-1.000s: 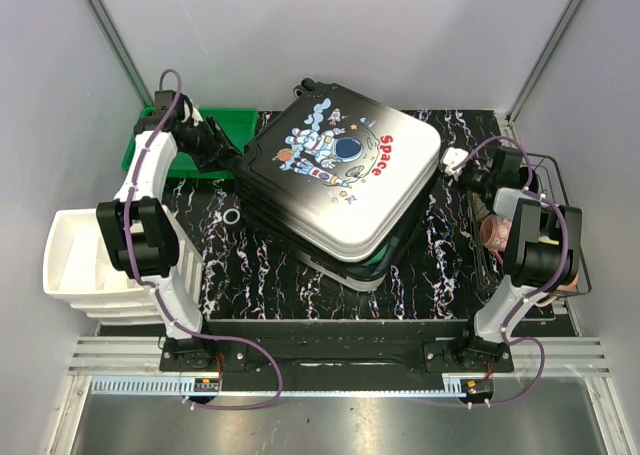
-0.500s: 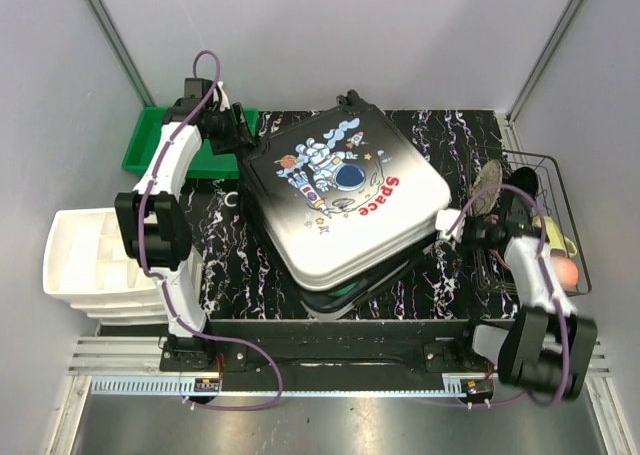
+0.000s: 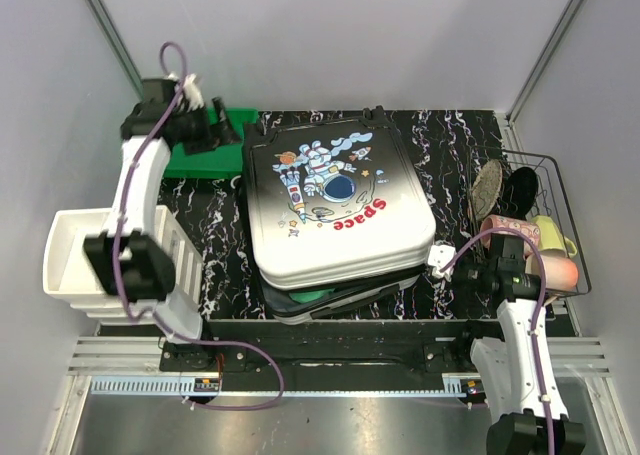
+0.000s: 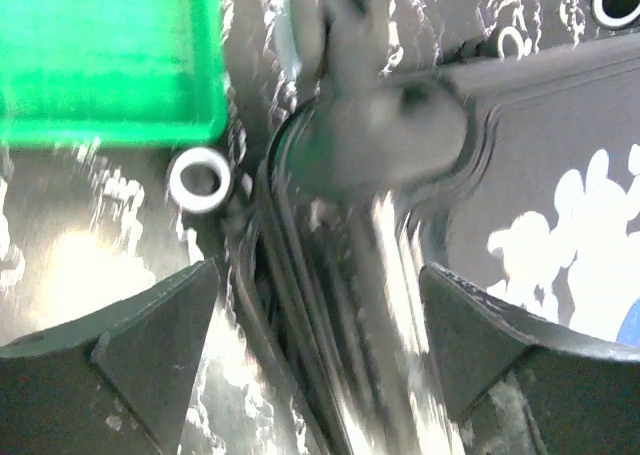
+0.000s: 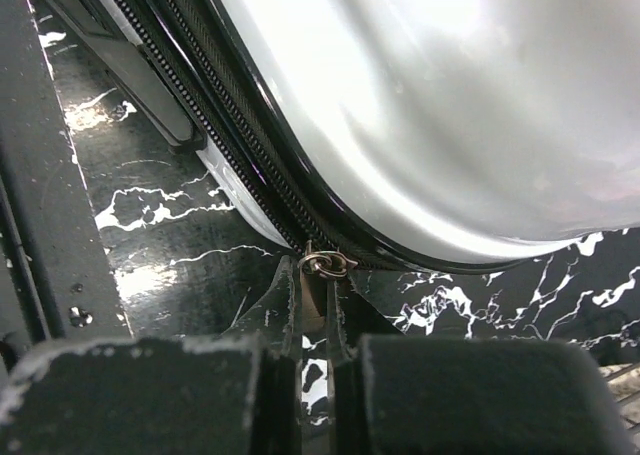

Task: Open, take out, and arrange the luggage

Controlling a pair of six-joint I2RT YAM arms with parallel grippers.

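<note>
right hand [image 5: 316, 310] pinching luggage [image 5: 450, 125] zipper pull [image 5: 322, 266] | left hand [image 4: 318, 315] spread wide, empty

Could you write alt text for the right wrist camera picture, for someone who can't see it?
The right gripper pinches a small metal zipper pull at the rounded white corner of the luggage. A black marbled table lies beneath.

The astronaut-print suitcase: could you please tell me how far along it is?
Done: the white-to-black hard-shell suitcase gapes along its near edge. In hand: the right end effector pinches the small metal zipper pull; the left end effector hangs open at the far corner. Left: swinging it open, unpacking, arranging.
</note>
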